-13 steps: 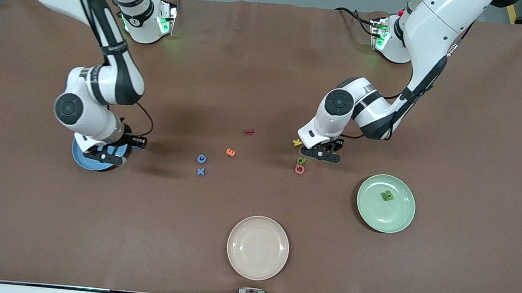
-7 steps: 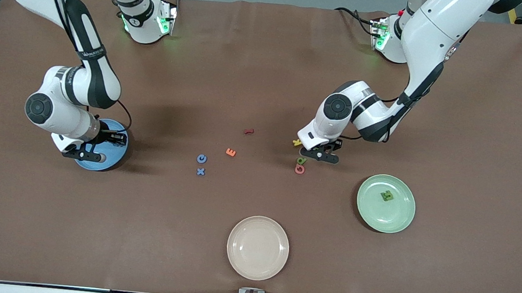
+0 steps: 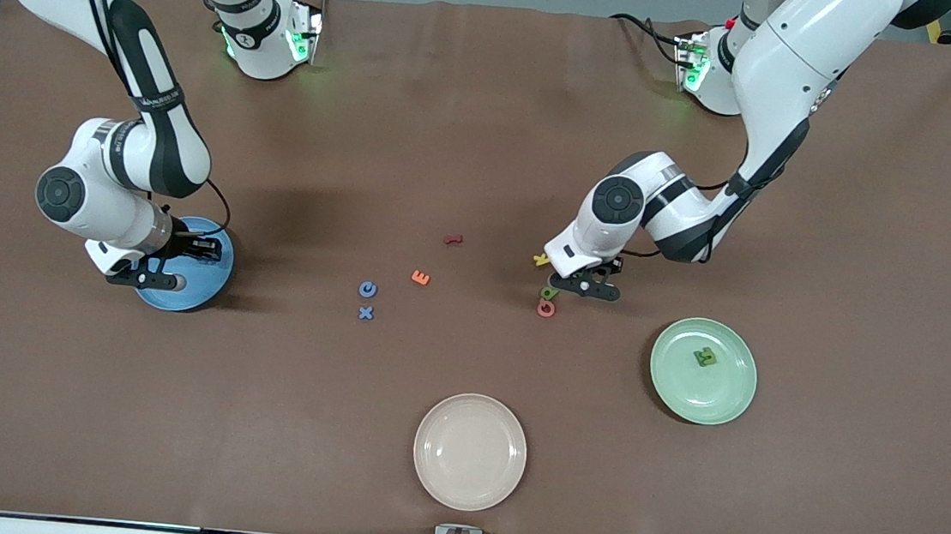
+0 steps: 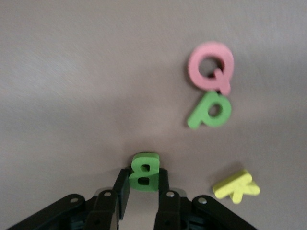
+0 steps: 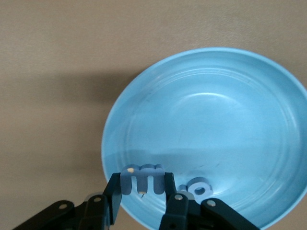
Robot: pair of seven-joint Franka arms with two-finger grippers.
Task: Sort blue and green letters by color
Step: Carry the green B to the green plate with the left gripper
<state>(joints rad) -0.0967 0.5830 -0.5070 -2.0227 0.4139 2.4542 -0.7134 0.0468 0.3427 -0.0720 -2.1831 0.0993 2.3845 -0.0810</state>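
The blue and green letters are scattered across the brown tabletop and two plates. At the middle left of the front view, the right claw hangs over the rim of the blue plate, clamped on a blue M; another blue letter lies inside the plate just beside it. Near the centre of the front view, a blue C and a blue X lie close together, the X lower in the frame. An orange E and a dark red letter lie up and to the right of them.

Right of centre in the front view, the left claw is low over the tabletop, its fingers closed on a green B. Near it lie a green P touching a pink Q, and a yellow K apart from both. At the lower right of the front view, the green plate carries a green letter. A cream plate sits at the bottom centre.
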